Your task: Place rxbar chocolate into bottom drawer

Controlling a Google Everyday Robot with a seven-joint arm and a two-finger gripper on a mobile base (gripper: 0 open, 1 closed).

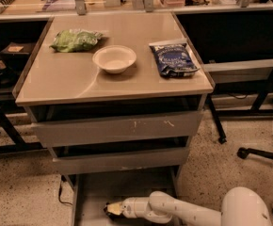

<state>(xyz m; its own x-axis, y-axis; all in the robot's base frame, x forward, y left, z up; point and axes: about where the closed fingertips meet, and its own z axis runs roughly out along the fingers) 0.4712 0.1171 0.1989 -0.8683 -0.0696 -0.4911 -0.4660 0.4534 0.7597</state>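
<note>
The bottom drawer (99, 187) is pulled out at the foot of the grey cabinet, showing its flat grey floor. My white arm reaches in from the lower right. My gripper (112, 209) is low over the drawer floor, near its front middle, opening around the small dark rxbar chocolate (111, 210). The bar sits between the fingers, and most of it is hidden by them. I cannot tell whether the bar touches the floor.
On the cabinet top lie a green bag (74, 39), a white bowl (114, 59) and a blue bag (173, 58). The two upper drawers (117, 128) are slightly ajar. A chair base (261, 153) stands at the right, and a black cable (61, 192) lies left of the drawer.
</note>
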